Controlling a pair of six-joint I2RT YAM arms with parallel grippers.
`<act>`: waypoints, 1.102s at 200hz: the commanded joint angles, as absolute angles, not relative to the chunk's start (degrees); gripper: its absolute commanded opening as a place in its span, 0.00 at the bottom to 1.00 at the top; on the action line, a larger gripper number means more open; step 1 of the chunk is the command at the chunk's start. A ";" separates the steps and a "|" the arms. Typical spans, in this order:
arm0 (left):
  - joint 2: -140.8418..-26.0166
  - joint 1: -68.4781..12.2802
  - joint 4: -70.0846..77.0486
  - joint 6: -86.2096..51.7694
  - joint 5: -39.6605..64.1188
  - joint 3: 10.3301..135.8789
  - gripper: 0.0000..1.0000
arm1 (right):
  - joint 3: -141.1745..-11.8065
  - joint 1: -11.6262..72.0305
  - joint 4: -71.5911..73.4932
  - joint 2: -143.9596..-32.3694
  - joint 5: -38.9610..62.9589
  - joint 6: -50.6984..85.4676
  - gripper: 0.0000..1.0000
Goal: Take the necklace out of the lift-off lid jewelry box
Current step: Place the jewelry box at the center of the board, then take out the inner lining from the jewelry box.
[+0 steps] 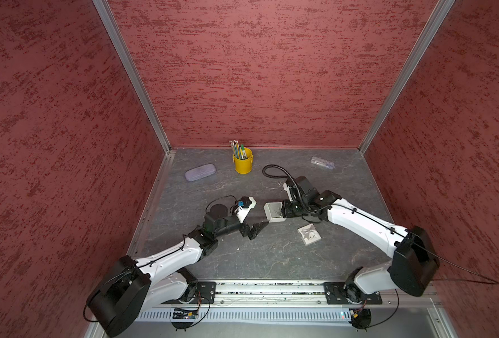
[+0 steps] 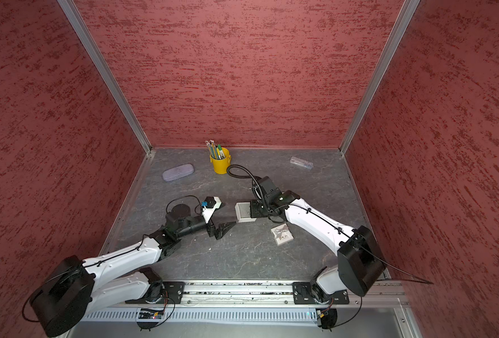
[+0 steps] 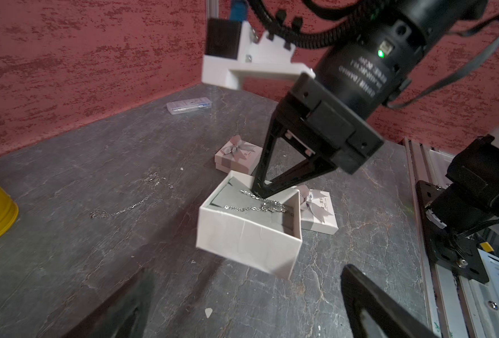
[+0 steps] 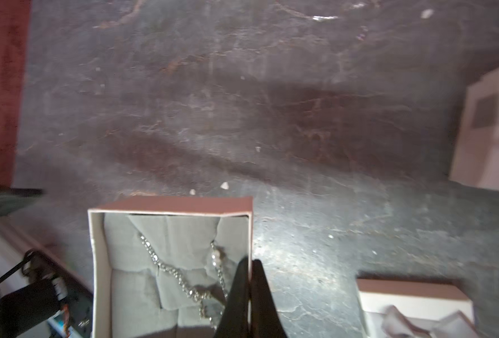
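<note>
Watching from beside the rig, I saw the right claw pressed together on one side wall of the open jewelry box, one finger inside the rim and the other outside, as the right wrist view showed plainly. The box sat near the middle of the grey bench and looked tipped in the left wrist view, though I could not tell whether it was clear of the surface. The necklace lay inside the box, its silver chain draped over the grey cushion, close to the pinching fingers but not between them. The left claw hung just beside the box with its fingers spread wide, holding nothing. A pale bow-topped lid rested on the bench near the box, on the right arm's side, and a second bow-topped box stood a little beyond it. A loose chain lay stretched out on the bench apart from the box. Toward the back wall stood a yellow pencil cup, with a lilac glasses case and a clear plastic case to either side.
</note>
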State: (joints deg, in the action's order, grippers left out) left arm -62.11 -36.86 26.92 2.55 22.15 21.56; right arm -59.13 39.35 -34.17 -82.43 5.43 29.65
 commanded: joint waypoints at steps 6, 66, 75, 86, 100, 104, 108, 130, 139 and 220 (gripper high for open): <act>-58.07 -35.94 18.00 -9.29 15.18 21.81 1.00 | -53.06 44.10 -29.69 -81.98 -4.49 35.45 0.00; -53.05 -32.16 12.47 -25.62 16.47 19.29 1.00 | -46.26 49.74 -23.60 -86.22 -8.73 38.90 0.00; -53.10 -32.08 11.99 -26.25 16.43 19.08 1.00 | -46.30 49.70 -23.77 -86.14 -8.80 39.01 0.04; -53.39 -32.08 10.88 -26.76 16.57 19.31 1.00 | -46.70 49.72 -24.37 -85.67 -9.15 39.11 0.14; -54.07 -32.08 8.62 -27.69 16.06 19.83 1.00 | -47.23 49.71 -25.33 -84.72 -9.48 39.19 0.29; -54.33 -32.01 7.91 -27.85 16.12 20.11 1.00 | -47.41 49.69 -25.67 -84.40 -9.50 39.20 0.34; -54.55 -31.99 7.21 -28.02 16.17 20.27 1.00 | -47.59 49.73 -26.05 -84.15 -9.50 39.12 0.37; -55.66 -32.08 4.13 -29.09 16.86 21.65 0.96 | -49.33 49.68 -29.68 -83.51 -9.58 39.10 0.44; -56.07 -32.29 2.77 -30.09 16.79 22.33 0.91 | -50.18 49.74 -31.27 -81.35 -9.39 39.32 0.45; -66.78 -43.28 -4.31 -49.21 8.31 28.65 0.63 | -57.70 53.73 -34.17 -82.43 -2.89 43.58 0.54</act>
